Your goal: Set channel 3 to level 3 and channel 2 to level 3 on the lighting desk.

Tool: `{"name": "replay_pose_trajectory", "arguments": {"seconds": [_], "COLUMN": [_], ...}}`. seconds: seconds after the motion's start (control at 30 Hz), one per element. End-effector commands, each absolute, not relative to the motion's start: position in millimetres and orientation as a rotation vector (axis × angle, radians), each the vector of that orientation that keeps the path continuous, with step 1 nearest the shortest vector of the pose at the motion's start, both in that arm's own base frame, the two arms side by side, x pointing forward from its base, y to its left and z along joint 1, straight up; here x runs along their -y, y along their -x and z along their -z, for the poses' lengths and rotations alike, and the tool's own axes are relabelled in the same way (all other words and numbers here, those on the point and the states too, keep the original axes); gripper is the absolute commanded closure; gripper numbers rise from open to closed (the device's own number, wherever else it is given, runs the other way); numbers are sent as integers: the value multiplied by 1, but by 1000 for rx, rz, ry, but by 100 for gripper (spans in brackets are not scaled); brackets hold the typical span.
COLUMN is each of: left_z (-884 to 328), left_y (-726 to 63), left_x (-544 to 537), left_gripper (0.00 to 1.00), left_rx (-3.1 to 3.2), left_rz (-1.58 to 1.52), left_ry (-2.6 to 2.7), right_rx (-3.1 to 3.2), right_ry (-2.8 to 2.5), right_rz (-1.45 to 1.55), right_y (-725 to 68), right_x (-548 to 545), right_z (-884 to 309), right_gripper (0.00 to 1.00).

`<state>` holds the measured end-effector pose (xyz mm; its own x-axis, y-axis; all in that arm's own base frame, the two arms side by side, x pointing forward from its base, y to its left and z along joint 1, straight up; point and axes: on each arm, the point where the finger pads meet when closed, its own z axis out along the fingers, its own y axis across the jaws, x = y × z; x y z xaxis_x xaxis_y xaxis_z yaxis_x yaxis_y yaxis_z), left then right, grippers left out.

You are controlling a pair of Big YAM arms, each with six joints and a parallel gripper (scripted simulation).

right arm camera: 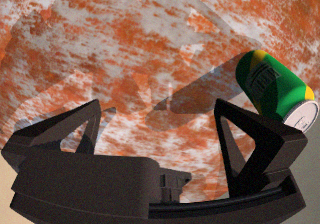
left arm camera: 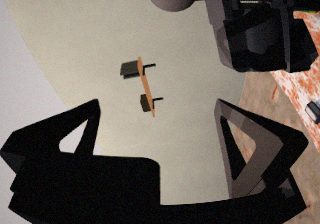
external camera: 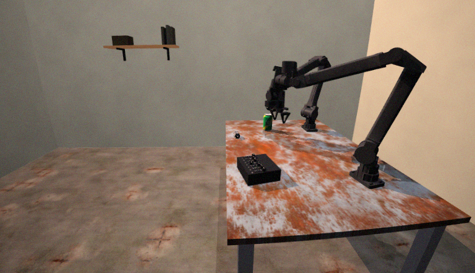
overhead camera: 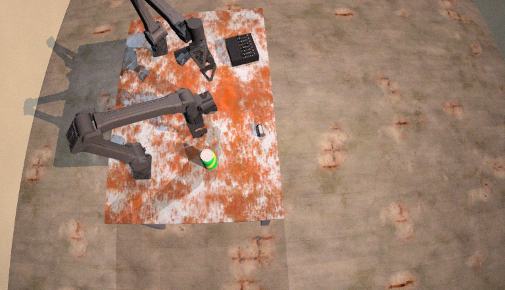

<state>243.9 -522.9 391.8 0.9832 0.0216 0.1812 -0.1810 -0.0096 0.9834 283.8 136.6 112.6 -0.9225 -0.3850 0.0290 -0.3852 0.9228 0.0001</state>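
The lighting desk is a black box with a row of small faders, lying on the rusty table near one edge; it also shows in the exterior view. The fader levels are too small to read. My left gripper is open and empty, held high beside the desk and apart from it, pointing level across the table; its wrist view shows the far wall with its shelf, my right arm's wrist and a strip of the table. My right gripper is open and empty, pointing down at the table far from the desk.
A green and yellow can stands upright just beside my right gripper. A small dark object lies near the table's edge. A wall shelf holds dark boxes.
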Motion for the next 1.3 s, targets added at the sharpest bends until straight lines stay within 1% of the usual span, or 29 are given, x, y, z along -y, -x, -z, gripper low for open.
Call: {"name": "replay_pose_trajectory", "arguments": {"seconds": [0.0, 0.53, 0.6, 0.73, 0.9, 0.93, 1.03, 1.1, 1.17, 1.27], "left_z": [-398, -398, -415, -412, -372, -372, -334, -334, -306, -292], "left_y": [-244, -244, -249, -274, -337, -337, -388, -388, -420, -434], "left_x": [523, 523, 525, 527, 508, 508, 476, 476, 444, 425], "left_gripper": [0, 0, 0, 0, 0, 0, 0, 0, 0, 0], "left_rx": [130, 130, 130, 58, -198, -198, -457, -457, -664, -775], "left_rz": [-166, -166, -179, -181, -170, -170, -161, -161, -153, -148], "left_ry": [-1563, -1563, -1547, -1588, -1766, -1766, -1914, -1914, -2013, -2060], "right_rx": [3061, 3061, 3084, 3084, 3084, 3084, 3084, 3084, 3084, 3084], "right_ry": [-613, -613, -618, -618, -618, -618, -618, -618, -618, -618], "right_rz": [-5, -5, 4, 4, 4, 4, 4, 4, 4, 4], "right_y": [-286, -286, -294, -294, -294, -294, -294, -294, -294, -294], "right_x": [-138, -138, -142, -142, -142, -142, -142, -142, -142, -142], "right_z": [-115, -115, -124, -124, -124, -124, -124, -124, -124, -124], "right_gripper": [0, 0, 0, 0, 0, 0, 0, 0, 0, 0]}}
